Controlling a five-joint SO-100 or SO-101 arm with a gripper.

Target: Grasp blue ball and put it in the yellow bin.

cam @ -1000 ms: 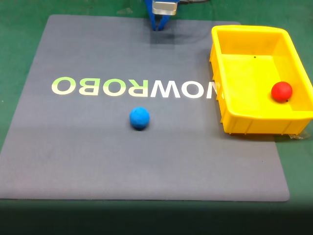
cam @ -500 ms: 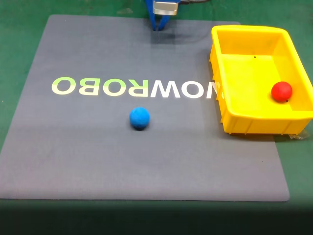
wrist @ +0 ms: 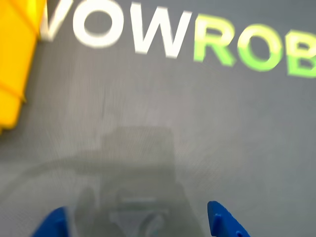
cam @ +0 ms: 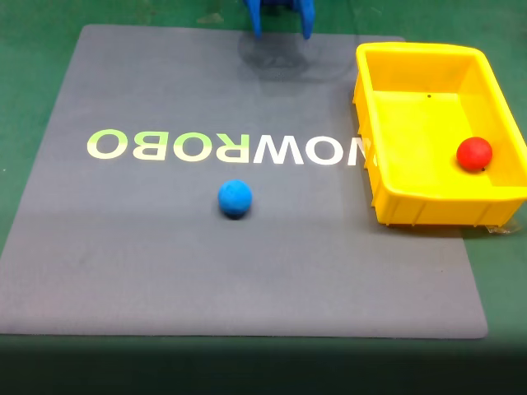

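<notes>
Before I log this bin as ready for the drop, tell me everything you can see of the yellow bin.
The yellow bin is a bright yellow rectangular tub, apparently plastic, with low upright walls, a thick rim and ribbed outer sides. It stands upright and open-topped at the right edge of the grey mat in the fixed view, partly overhanging the green surface. A red ball lies inside by its right wall. In the wrist view its corner shows at upper left.

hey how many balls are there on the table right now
2. In the fixed view, the blue ball sits on the grey mat, just below the lettering. The red ball lies inside the yellow bin, against its right wall. Nothing seems to hide another.
</notes>
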